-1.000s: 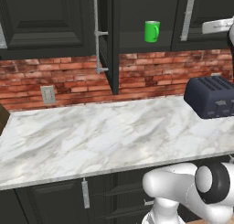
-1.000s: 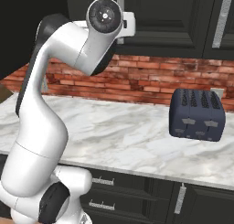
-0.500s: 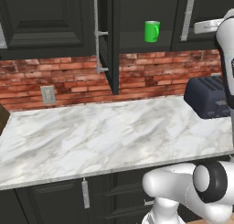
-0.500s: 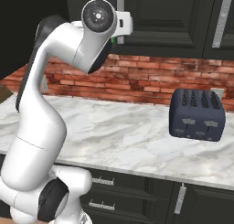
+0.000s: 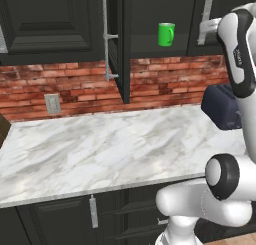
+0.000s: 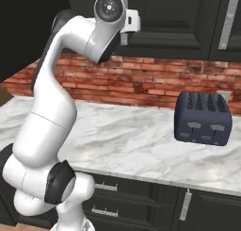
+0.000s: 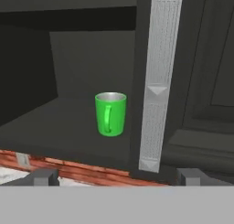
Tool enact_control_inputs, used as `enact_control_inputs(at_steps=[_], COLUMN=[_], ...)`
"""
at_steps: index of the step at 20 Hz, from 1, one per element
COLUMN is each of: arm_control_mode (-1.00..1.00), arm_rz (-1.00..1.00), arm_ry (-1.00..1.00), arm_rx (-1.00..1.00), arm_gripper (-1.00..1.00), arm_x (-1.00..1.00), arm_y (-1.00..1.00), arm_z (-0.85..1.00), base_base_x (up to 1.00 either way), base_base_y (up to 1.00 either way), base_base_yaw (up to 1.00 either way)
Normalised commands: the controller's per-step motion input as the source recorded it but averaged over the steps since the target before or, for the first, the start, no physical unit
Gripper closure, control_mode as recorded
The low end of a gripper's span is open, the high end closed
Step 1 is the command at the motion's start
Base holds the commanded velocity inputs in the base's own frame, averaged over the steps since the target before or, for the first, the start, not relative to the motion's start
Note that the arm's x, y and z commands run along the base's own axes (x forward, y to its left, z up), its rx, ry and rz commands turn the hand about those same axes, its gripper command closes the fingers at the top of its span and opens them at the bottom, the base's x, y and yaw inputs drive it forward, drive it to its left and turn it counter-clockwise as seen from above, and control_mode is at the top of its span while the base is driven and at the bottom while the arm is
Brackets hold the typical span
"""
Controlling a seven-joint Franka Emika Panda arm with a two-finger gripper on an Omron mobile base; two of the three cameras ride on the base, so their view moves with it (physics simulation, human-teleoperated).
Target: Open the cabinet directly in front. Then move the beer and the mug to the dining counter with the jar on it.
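The cabinet (image 5: 118, 49) has its left door swung out edge-on, baring a dark shelf (image 7: 64, 136). On that shelf the bright green mug (image 5: 166, 34) stands upright, its handle turned toward me in the hand view (image 7: 110, 114). My gripper (image 7: 118, 177) is open, level with the shelf and well short of the mug, with nothing between its fingertips (image 7: 43, 176). The shut right door's long silver handle (image 7: 157, 81) rises just right of the mug. The beer, the dining counter and the jar are out of view.
A marble worktop (image 5: 100, 149) runs below the cabinet, against a brick wall with an outlet (image 5: 52, 103). A dark toaster (image 6: 202, 117) sits on its right end. My white arm (image 5: 237, 54) rises at the right, in front of the toaster.
My arm has swung further into the left base view, from the right edge toward the open cabinet. The mug has not moved and the gripper stays open.
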Motion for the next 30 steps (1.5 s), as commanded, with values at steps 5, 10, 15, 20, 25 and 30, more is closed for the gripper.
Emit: enact_control_inputs(at_steps=[5, 10, 15, 20, 25, 30], arm_control_mode=[-1.0, -1.0, -1.0, -1.0, -1.0, -1.0], arm_rz=[0.0, 0.0, 0.0, 0.0, 0.0, 0.0], arm_ry=[0.08, 0.0, -0.01, -0.02, 0.0, 0.0], arm_rx=[0.05, 0.0, 0.0, 0.01, 0.03, 0.01], arm_gripper=[-1.0, -1.0, -1.0, -1.0, -1.0, 1.0], arm_x=[0.52, 0.39, 0.41, 0.55, 0.68, 0.51], arm_y=[-0.33, -0.11, 0.0, 0.0, 0.0, 0.0], arm_z=[0.0, -0.03, -0.29, -0.13, -0.14, -0.28], base_base_x=[0.0, 0.0, 0.0, 0.0, 0.0, 0.0], base_base_y=[0.0, 0.0, 0.0, 0.0, 0.0, 0.0], base_base_yaw=[0.0, 0.0, 0.0, 0.0, 0.0, 0.0])
